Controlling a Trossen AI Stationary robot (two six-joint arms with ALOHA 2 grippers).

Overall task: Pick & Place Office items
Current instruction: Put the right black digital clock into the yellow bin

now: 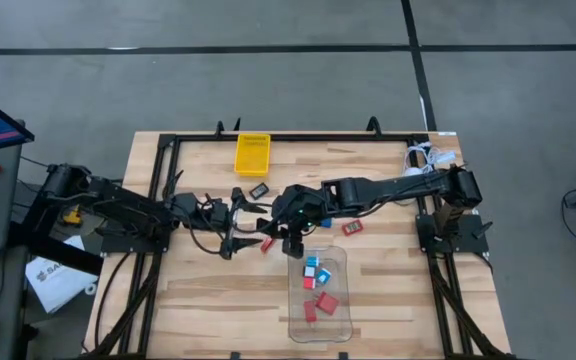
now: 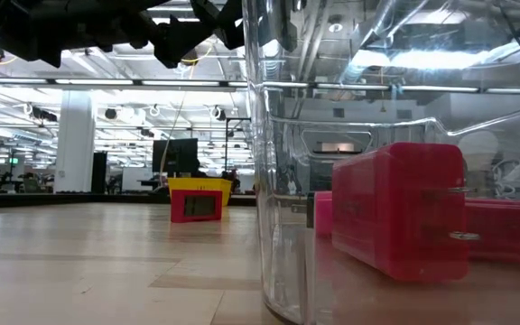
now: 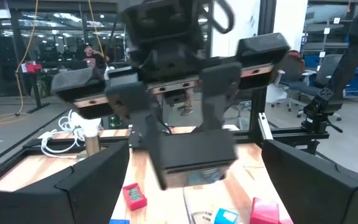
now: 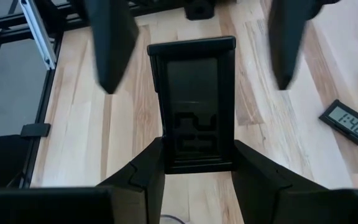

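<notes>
The right gripper (image 1: 290,243) hangs over the middle of the wooden table (image 1: 398,290), just above the far end of the clear plastic bin (image 1: 340,322), with its fingers (image 4: 143,171) clamped on a black rectangular item (image 4: 193,118) that sticks out straight ahead of them. The left gripper (image 1: 236,232) faces it from close on the left, fingers (image 3: 89,180) spread wide and holding nothing; seen from the left wrist, the held black item (image 3: 191,158) hangs right in front of it. Inside the bin lie several office items: red blocks (image 1: 326,302) toward the middle and near end, and blue and white pieces (image 1: 312,263) at the far end. Loose on the table are a red block (image 1: 352,228) right of the right gripper, another red block (image 1: 266,243) between the two grippers, and a black clock-like piece with a pale display (image 1: 259,190) farther back. A yellow tray (image 1: 252,153) sits at the far edge of the table, left of centre. From table height, the bin wall (image 2: 283,181) fills the foreground with a large red block (image 2: 400,212) behind it.
</notes>
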